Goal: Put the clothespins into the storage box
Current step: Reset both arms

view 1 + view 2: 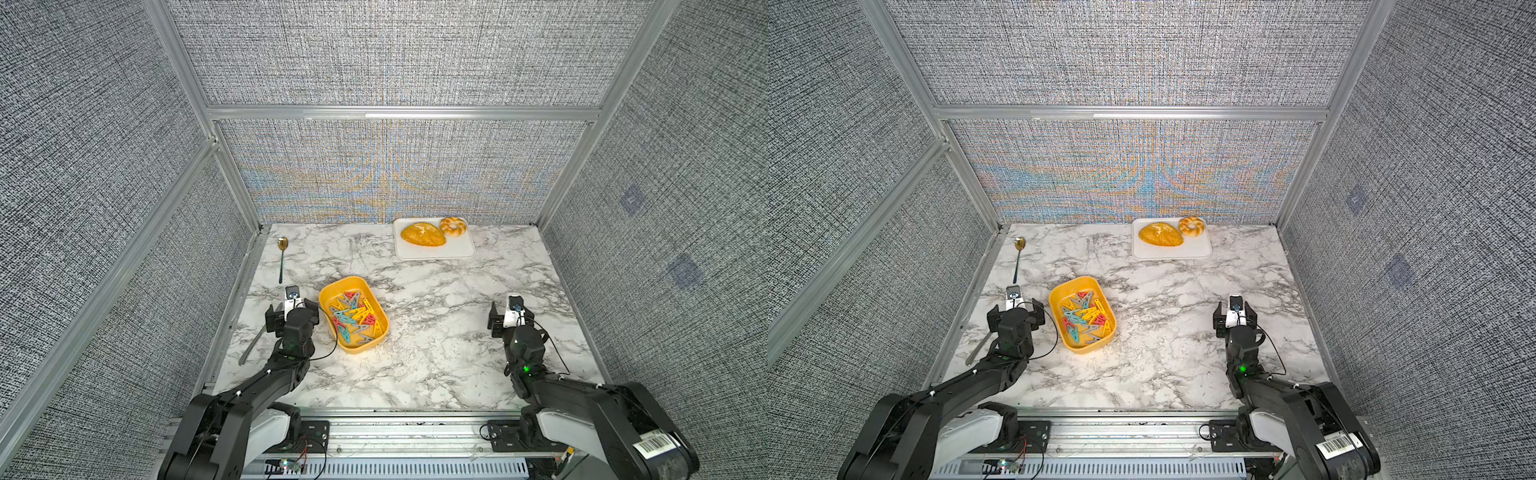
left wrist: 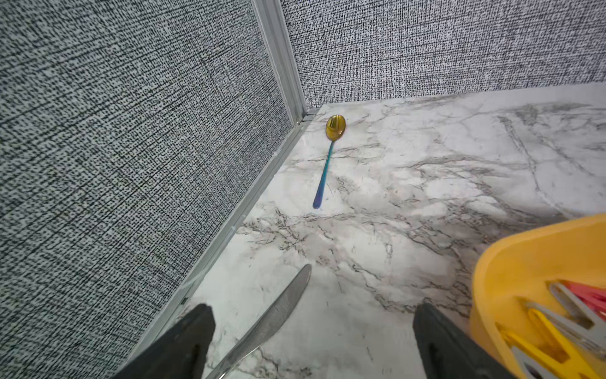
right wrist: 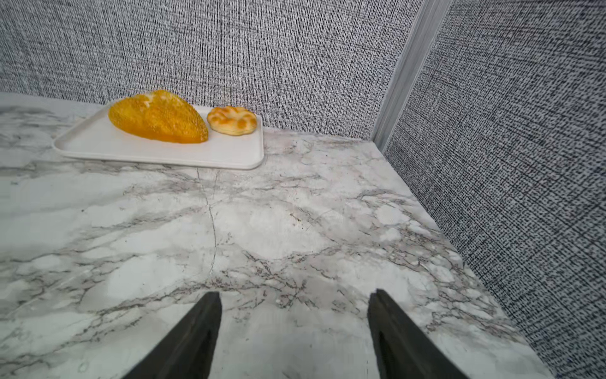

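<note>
The yellow storage box [image 1: 345, 282] [image 1: 1075, 282] sits left of the table's middle. Several red, yellow, teal and grey clothespins [image 1: 355, 318] [image 1: 1086, 318] lie heaped inside it; I see none on the marble. My left gripper [image 1: 291, 312] [image 1: 1016, 309] hovers just left of the box, open and empty. Its wrist view shows the jaws wide apart [image 2: 313, 308] over a knife's blade on the marble, with the box rim [image 2: 524, 242] and some clothespins [image 2: 557, 331] beside them. My right gripper [image 1: 512, 318] [image 3: 295, 292] stands open and empty, far to the right of the box.
A gold spoon with a blue handle [image 1: 282, 257] [image 2: 328, 157] lies by the left wall. A silver knife [image 1: 251, 347] [image 2: 278, 315] lies under the left arm. At the back, a white tray [image 1: 434, 251] [image 3: 164, 152] carries a bread loaf [image 1: 422, 235] and a ring-shaped roll [image 1: 453, 226]. Walls close in three sides.
</note>
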You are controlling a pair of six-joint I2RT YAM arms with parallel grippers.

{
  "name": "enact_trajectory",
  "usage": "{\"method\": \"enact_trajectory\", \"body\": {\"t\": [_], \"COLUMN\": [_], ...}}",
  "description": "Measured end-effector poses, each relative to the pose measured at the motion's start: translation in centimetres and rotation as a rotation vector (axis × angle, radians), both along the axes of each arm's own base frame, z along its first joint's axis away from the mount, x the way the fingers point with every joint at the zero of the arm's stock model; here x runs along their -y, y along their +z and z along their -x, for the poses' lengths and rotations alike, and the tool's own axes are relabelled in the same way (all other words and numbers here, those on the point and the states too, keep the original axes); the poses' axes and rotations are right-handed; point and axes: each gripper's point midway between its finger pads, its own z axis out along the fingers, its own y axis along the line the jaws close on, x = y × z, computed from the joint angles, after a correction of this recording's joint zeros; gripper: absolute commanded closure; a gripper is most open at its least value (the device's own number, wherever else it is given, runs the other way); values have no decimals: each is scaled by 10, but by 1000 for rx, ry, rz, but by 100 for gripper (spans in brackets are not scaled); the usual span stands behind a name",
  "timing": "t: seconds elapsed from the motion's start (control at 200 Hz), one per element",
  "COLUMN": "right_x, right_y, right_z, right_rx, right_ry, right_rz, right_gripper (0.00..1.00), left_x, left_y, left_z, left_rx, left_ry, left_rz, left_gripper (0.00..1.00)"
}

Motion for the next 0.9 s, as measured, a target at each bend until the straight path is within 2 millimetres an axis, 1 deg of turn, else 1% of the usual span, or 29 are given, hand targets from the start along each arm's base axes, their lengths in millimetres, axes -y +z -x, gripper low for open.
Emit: {"method": "enact_trajectory", "body": {"t": [0.21,0.33,0.36,0.425,0.505,0.56,0.656,0.726,0.756,0.796,0.851,0.901], "right_x": [1,-1,0,1,3,4,6,6,7,7,8,8], "right_y": [15,15,16,19,19,16,20,17,16,16,22,29], "right_z": [-22,-23,-22,-19,-9,-4,3,10,13,16,17,18], "right_rx": [32,27,23,29,40,34,52,58,61,60,84,107], "right_ry": [3,10,8,3,3,3,2,6,6,5,6,6], "right_rz": [-17,-21,-25,-30,-34,-39,-50,-55,-58,-60,-66,-72], "right_gripper": [24,24,23,23,23,23,22,22,22,21,21,21], "left_x": [8,13,12,11,12,12,1,-1,0,1,0,-3], "left_y": [3,4,3,-7,-21,-24,-24,-33,-33,-27,-15,-12], "left_z": [-29,-42,-43,-44,-45,-46,-48,-49,-51,-57,-65,-69], "left_rx": [13,10,13,-2,-26,-31,-1,-17,-25,-14,19,24], "left_ry": [-65,-100,-102,-108,-118,-127,-96,-87,-91,-93,-82,-73], "left_rz": [21,19,17,10,3,5,19,24,28,37,46,54], "left_gripper": [0,0,0,0,0,0,0,0,0,0,0,0]}}
